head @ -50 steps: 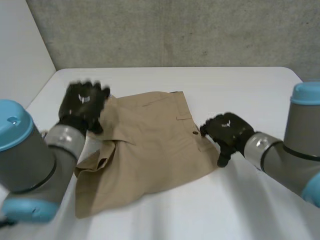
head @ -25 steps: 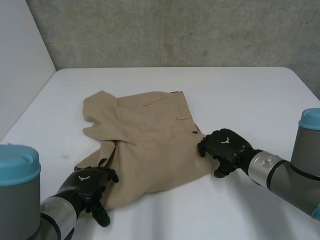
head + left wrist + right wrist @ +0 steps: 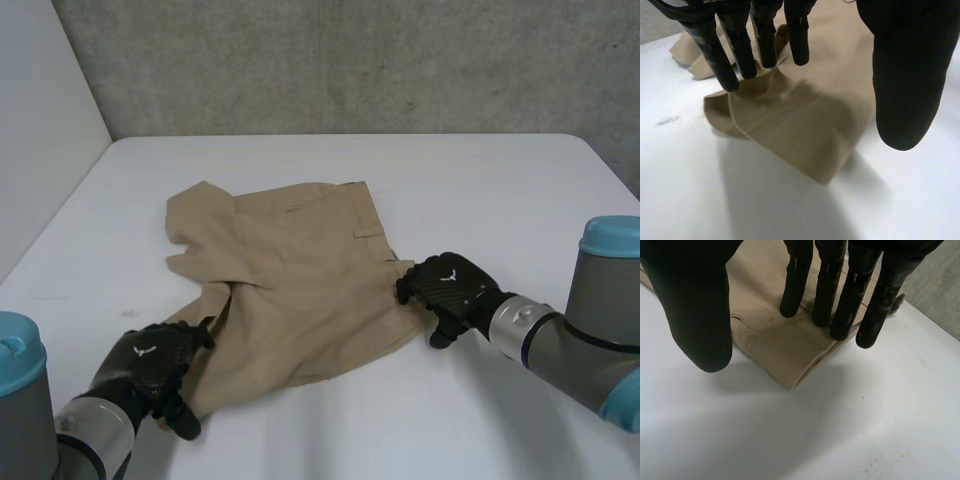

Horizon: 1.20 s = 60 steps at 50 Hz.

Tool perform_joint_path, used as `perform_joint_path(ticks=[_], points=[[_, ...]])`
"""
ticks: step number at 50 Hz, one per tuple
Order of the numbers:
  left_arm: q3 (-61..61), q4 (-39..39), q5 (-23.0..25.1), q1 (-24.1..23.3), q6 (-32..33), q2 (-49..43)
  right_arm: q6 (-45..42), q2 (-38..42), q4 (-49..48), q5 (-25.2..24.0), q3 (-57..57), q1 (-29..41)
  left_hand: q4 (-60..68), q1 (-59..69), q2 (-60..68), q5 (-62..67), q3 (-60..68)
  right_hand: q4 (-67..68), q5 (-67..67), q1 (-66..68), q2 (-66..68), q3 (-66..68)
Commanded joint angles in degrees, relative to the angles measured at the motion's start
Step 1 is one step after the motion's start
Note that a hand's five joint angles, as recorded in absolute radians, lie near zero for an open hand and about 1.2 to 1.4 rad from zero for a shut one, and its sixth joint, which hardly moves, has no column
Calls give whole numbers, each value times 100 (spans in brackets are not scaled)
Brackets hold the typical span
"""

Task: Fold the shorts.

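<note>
The khaki shorts [image 3: 300, 280] lie partly folded in the middle of the white table, with a rumpled flap at their far left. My left hand [image 3: 150, 365] is at the near left corner of the cloth. In the left wrist view its fingers [image 3: 740, 45] are straight, tips on or just above that folded leg corner [image 3: 805, 125], and the thumb stands apart over the table. My right hand [image 3: 448, 290] is at the shorts' right edge. There its straight fingers [image 3: 830, 285] rest with their tips on the waistband corner [image 3: 775, 345], the thumb held off to the side.
The white table [image 3: 480, 180] runs bare to the right and far side of the shorts. A grey wall [image 3: 350, 60] stands behind it. The table's left edge [image 3: 70, 200] slants close by the shorts' far left flap.
My left hand has let go at the shorts' far left and come back to their near left corner. My right hand has stayed at the right edge, shifting only a little.
</note>
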Motion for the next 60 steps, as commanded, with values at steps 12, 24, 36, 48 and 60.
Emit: perform_joint_path(ticks=[12,24,36,48,60], points=[[-25,114,-64,-12,79,45,10,424,0,226,-557,235,519,435,512,544,480,1906,2003,2476,1911,1908],[-192,96,-327,-460,87,546,98,477,0,270,-768,340,519,435,512,544,480,4459,4555,5028,4463,4460],[-253,96,-380,-961,175,652,967,301,210,1218,-803,507,2200,2116,2193,2225,2161,4459,4555,5028,4463,4460],[-130,272,-512,-1120,246,81,1029,196,413,1351,-795,569,2268,2185,2262,2293,2229,4459,4555,5028,4463,4460],[415,571,-1083,-874,246,-772,968,73,518,1351,-645,657,1310,1226,1303,1335,1271,4459,4555,5028,4463,4460]])
